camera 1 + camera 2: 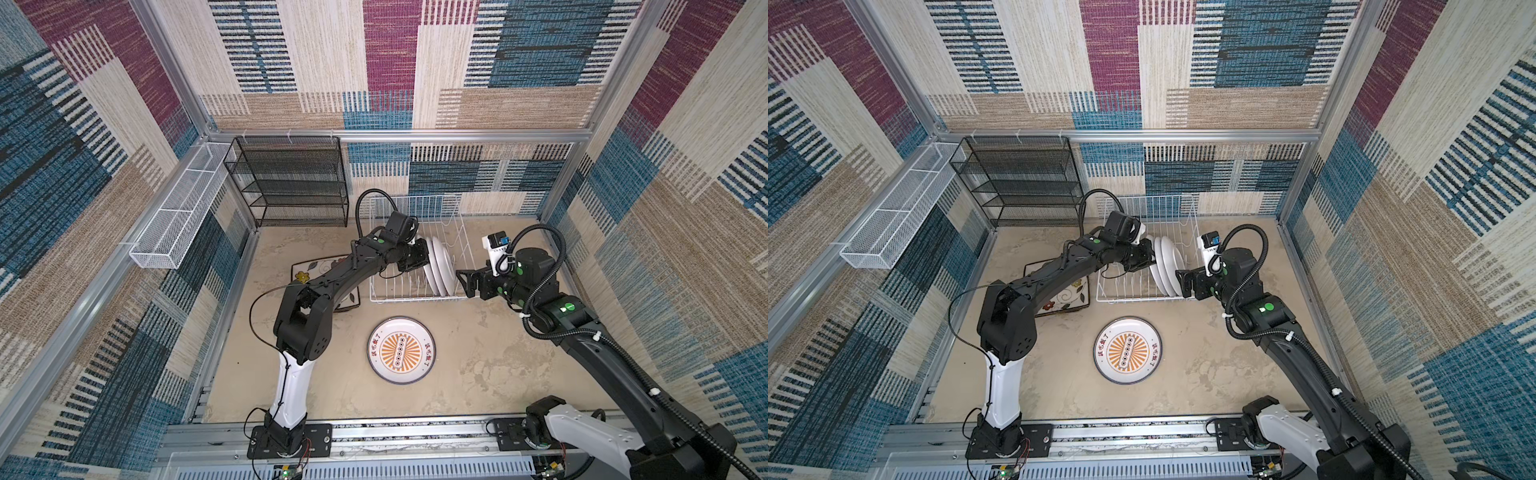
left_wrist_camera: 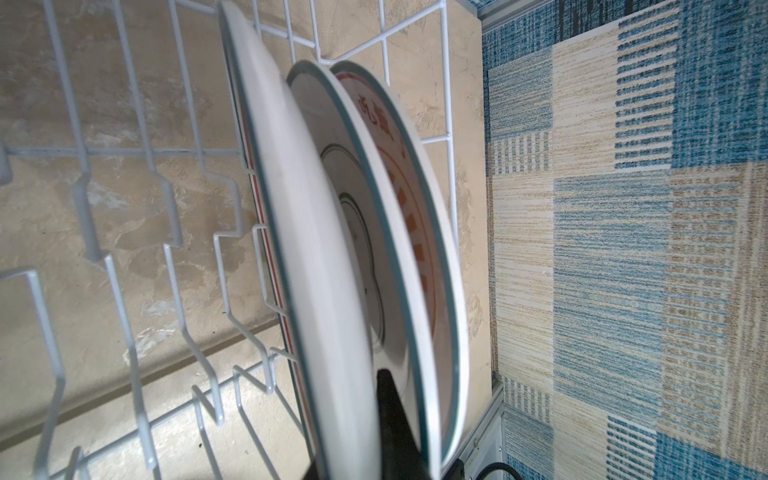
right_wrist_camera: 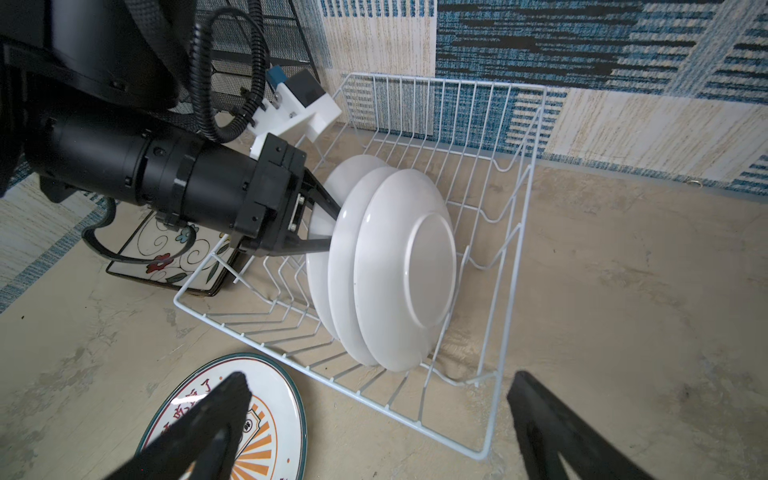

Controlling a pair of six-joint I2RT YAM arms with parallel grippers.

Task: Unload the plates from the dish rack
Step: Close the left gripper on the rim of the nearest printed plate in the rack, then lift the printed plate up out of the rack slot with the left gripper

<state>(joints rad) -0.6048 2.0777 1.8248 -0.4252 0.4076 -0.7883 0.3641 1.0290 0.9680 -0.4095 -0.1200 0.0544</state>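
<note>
Bright, even light; wide-angle bending at edges.
Close-up round white plate [image 2: 316, 291] looks soft and blurred.

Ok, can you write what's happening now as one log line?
left gripper: shut on end plate | right gripper: open, beside dish rack | in rack: three plates standing | on table: one round plate

The left arm [image 1: 309, 291] and right arm [image 1: 602, 365] are blocky black links with rounded joints, each with one white shell [image 1: 291, 386] near its base. Round green stickers [image 1: 569, 308] mark the joints. A ribbed black hose [image 1: 559, 249], held by white ties [image 1: 597, 336], follows the right arm; a thin black cable [image 1: 251, 309] trails the left. The right gripper [image 3: 380, 376] has flat, pointed black fingers [image 3: 540, 415].
</note>
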